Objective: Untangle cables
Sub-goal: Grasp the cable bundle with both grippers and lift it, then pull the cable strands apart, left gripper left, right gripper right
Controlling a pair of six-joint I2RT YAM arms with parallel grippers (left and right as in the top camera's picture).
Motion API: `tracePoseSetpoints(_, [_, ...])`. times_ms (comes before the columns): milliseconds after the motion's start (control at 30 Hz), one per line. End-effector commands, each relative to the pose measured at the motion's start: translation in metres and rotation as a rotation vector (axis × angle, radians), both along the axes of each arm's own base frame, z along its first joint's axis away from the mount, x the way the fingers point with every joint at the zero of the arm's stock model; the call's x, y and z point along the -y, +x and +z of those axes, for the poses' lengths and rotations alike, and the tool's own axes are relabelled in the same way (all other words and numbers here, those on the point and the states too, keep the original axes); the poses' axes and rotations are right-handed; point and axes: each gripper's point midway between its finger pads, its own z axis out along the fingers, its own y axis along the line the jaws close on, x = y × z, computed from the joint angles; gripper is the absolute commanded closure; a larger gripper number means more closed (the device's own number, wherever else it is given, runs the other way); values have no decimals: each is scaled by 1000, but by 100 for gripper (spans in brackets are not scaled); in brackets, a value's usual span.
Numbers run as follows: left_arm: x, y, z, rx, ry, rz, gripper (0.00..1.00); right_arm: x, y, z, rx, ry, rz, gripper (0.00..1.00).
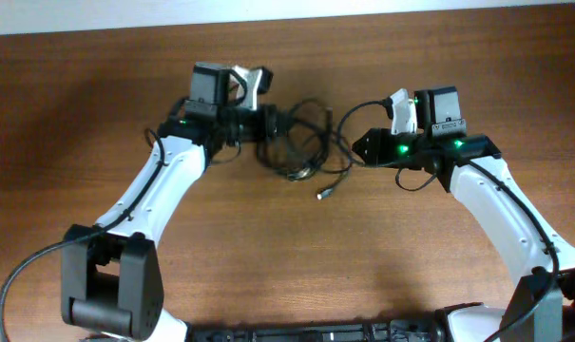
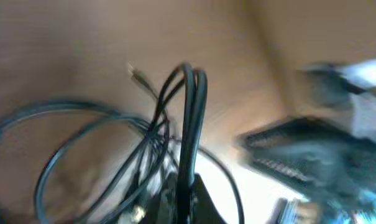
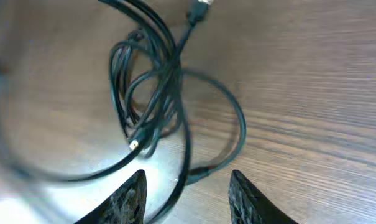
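At the middle of the table (image 1: 97, 114), between the 2 arms: cables (image 1: 301, 142) in 1 loose black tangle, loops overlapping, hanging from the left gripper. At the tangle's left edge, left gripper (image 1: 273, 125), pinched narrow on a bunch of strands. In the blurred left wrist view, 2 or 3 strands rising side by side out of the closed left fingers (image 2: 200, 200) and bending over at the top, with wider loops spreading away to the left. Just beside the tangle's right edge, right gripper (image 1: 360, 147). In the right wrist view, right fingers (image 3: 128, 199) spread wide and holding nothing, with 1 strand running through the gap between them; cannot tell whether it touches either. Beyond those fingers, a knot of several crossed loops and 1 wide loop curving out to the right. Below the tangle, 1 plug (image 1: 323, 193) dangling free above the wood, apart from both grippers. Inside the knot, a small gold-tipped end (image 3: 133, 145).
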Motion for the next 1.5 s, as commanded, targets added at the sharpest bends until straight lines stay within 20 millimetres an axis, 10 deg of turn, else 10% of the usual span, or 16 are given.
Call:
tracePoseSetpoints(0, [17, -32, 61, 96, -275, -282, 100, 2, 10, 7, 27, 8, -37, 60])
tracePoseSetpoints(300, [20, -54, 48, 122, -249, -380, 100, -12, 45, 45, 295, 46, 60, 48])
tracePoseSetpoints(500, [19, -63, 60, 125, -321, -433, 100, 10, 33, -12, 105, -110, -19, 49])
tracePoseSetpoints(600, [17, -59, 50, 100, -272, -392, 100, 7, 41, -20, 107, -99, -16, 78])
tracePoseSetpoints(667, [10, -51, 27, 68, -153, -317, 100, 5, 55, 0, 198, -83, -21, 96])
tracePoseSetpoints(833, [-41, -33, -43, -39, 287, -82, 100, -3, 73, 94, 423, -25, -9, 96])
tracePoseSetpoints(933, [-53, -30, -52, -47, 367, -42, 100, -29, 54, 136, 489, 116, 120, 96])
tracePoseSetpoints(1100, [-82, -16, -65, -122, 485, 167, 100, 4, 26, 63, 169, -68, 0, 57])
tracePoseSetpoints(1333, [-94, -12, -69, -280, 456, 406, 100, 1, -29, -5, -170, -123, 119, 57])
tracePoseSetpoints(1467, [-142, -16, -82, -288, 686, 579, 100, -45, -27, -42, -127, -199, 340, 57])
